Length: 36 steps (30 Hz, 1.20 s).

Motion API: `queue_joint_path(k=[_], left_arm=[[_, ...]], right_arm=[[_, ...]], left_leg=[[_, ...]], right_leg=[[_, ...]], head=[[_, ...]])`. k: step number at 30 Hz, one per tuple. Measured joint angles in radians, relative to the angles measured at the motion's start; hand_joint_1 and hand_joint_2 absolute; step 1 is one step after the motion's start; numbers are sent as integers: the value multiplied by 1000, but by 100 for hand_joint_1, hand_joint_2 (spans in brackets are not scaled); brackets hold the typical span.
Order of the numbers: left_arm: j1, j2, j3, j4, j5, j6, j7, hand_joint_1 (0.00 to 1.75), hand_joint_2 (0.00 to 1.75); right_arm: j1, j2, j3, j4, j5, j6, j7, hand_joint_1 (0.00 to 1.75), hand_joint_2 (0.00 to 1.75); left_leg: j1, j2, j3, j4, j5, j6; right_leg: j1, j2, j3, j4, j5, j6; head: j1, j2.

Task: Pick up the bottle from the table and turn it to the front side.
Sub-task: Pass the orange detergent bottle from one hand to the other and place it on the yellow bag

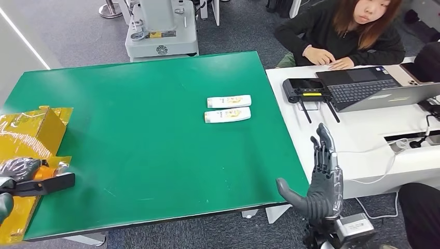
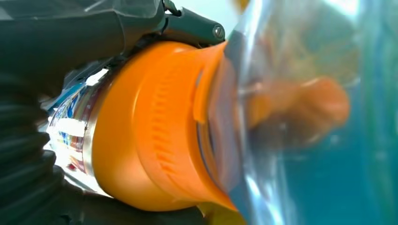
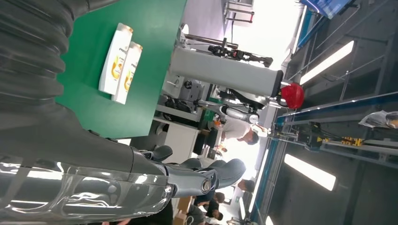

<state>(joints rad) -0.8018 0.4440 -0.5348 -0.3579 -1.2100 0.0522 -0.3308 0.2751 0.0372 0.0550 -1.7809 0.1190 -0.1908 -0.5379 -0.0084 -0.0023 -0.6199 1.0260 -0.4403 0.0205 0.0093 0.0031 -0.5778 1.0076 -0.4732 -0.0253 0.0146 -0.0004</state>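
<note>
My left hand (image 1: 18,168) is at the table's far left edge and grips a bottle with an orange cap (image 1: 46,166) over a yellow taped box. Up close, the orange cap (image 2: 159,126) presses against clear plastic film (image 2: 291,70), with dark fingers (image 2: 56,37) wrapped round the bottle's shiny labelled body. Two white bottles (image 1: 229,101) (image 1: 227,115) lie side by side on the green table (image 1: 145,155), right of centre. In the right wrist view the white bottles (image 3: 115,58) (image 3: 127,72) lie far off. My right hand (image 1: 319,181) is raised off the table's right front corner, fingers apart and holding nothing.
A yellow taped box covers the table's left edge. A white desk (image 1: 363,140) to the right holds a laptop (image 1: 373,88), a black controller (image 1: 306,89) and cables; a person (image 1: 342,31) sits behind it. A white machine base (image 1: 161,31) stands beyond the table.
</note>
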Motion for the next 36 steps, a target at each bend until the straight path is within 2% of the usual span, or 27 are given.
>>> queue_joint_path(k=[9,13,17,20,29,36], left_arm=[[20,-149,0,0,1,110,-70,175,175],[20,-213,0,0,3,113,-92,0,175],[15,-267,0,0,15,82,-85,0,175],[12,-287,0,0,36,65,-72,0,175],[10,-301,11,0,72,44,-37,0,175],[14,-320,14,0,72,64,-17,0,175]], right_arm=[[12,0,16,-47,55,1,52,0,175],[1,0,28,-46,60,5,66,0,175],[-23,0,34,-31,66,7,79,0,175],[-33,-2,36,-20,66,9,86,0,175],[-50,-5,36,23,66,28,98,0,175],[-60,-9,35,48,70,44,104,0,175]], left_leg=[[-1,-12,8,0,0,0],[-1,-13,11,0,1,0],[-1,-13,13,0,3,0],[-1,-12,13,0,4,0],[-1,-12,13,-1,4,-1],[-1,-13,13,-1,4,-1]], right_leg=[[-1,-13,11,0,-2,1],[-1,-13,14,0,-2,0],[-1,-13,15,0,-1,0],[-1,-13,15,1,0,0],[-1,-12,15,1,-1,0],[-1,-14,15,1,-1,0]], head=[[0,0],[0,0],[0,0],[0,0],[0,0],[0,0]])
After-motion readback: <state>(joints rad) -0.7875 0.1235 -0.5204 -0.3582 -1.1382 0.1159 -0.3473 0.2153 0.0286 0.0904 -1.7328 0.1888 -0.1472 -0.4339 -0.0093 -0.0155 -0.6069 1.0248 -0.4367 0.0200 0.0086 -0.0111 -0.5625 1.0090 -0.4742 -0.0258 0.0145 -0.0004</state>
